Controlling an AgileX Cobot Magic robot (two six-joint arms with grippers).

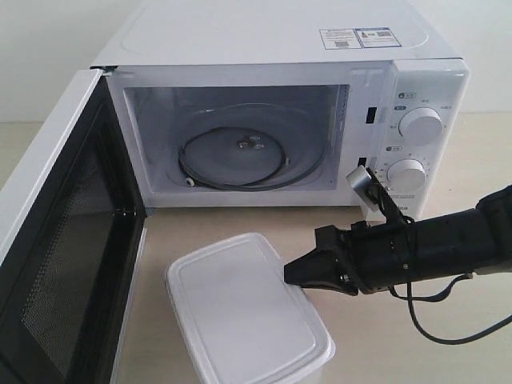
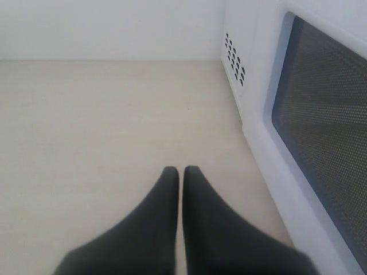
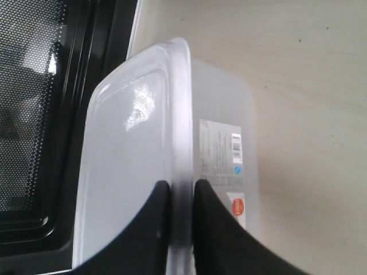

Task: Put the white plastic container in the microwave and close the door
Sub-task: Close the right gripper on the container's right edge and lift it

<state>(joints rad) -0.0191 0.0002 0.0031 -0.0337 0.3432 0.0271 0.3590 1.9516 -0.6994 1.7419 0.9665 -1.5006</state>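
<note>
The white plastic container sits on the table in front of the microwave, lid on. My right gripper reaches in from the right and is shut on the container's lid rim, one finger on the lid and one on the side wall beside the colourful label. The door stands wide open at the left, baring the glass turntable. My left gripper is shut on nothing, low over the table beside the door's mesh window; it is out of the exterior view.
Two round dials sit on the microwave's right panel, close behind my right arm. A black cable loops on the table under that arm. The open door's inner face lies just beside the container.
</note>
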